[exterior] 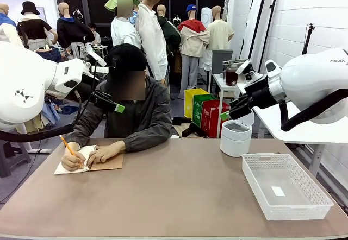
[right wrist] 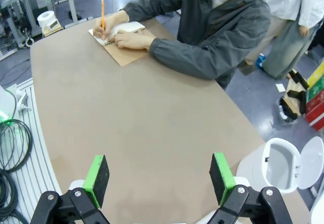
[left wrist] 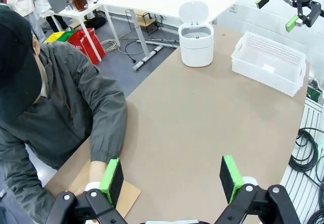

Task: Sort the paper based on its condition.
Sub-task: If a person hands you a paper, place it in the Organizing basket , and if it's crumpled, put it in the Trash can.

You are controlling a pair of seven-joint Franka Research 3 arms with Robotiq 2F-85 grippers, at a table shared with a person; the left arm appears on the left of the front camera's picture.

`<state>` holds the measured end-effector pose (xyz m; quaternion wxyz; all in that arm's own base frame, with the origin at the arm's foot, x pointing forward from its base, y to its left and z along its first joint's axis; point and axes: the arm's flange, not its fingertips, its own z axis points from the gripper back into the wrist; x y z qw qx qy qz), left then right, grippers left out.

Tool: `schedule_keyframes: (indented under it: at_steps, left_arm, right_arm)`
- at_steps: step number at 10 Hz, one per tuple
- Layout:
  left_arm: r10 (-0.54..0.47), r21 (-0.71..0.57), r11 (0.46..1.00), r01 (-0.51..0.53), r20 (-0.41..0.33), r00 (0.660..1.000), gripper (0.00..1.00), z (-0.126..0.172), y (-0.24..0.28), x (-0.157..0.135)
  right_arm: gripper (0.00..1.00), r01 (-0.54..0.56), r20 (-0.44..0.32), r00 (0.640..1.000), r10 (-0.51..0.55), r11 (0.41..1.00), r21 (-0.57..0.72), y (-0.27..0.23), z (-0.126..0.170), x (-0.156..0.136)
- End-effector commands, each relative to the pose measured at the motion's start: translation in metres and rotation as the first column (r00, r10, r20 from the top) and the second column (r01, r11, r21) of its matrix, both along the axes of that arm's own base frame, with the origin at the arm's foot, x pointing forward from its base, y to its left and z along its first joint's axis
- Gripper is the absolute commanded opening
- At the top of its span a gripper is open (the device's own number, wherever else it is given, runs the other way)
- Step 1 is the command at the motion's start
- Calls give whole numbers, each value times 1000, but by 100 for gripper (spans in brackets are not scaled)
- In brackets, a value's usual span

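White paper [exterior: 86, 152] lies at the far left of the worktop [exterior: 174, 196], on a brown cardboard cover [exterior: 113, 164] and under the person's hands [exterior: 103, 154], one of which writes on it with an orange pencil [exterior: 66, 144]; whether the sheet is loose or bound I cannot tell. Left fingers [exterior: 119, 108] and right fingers [exterior: 225, 115] hang above the worktop, both spread wide and holding nothing. Waiting looks like the step in hand: keep clear of the writing hands, approach only once a sheet is released, and pinch such thin stock by a lifted edge. Likely destinations are the open-lidded white bin [exterior: 235, 138] and the white basket [exterior: 255, 183]. Readable print: "FRAN" on the right arm [exterior: 315, 82]; the basket's small label [exterior: 278, 191] looks blank
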<state>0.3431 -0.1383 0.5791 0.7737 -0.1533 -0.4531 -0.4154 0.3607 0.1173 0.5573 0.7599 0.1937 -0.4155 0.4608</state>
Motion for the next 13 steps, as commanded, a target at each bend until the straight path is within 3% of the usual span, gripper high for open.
schedule_keyframes:
  at_steps: [1, 13]
  left_arm:
    - [-9, 5, 1000, 9, 3, 1000, 100, -1, 2, 1]
    - [-9, 5, 1000, 9, 3, 1000, 100, -1, 2, 1]
  right_arm:
    - [100, -10, -7, 1000, 10, 1000, 11, 1, -2, 1]
    - [100, -10, -7, 1000, 10, 1000, 11, 1, -2, 1]
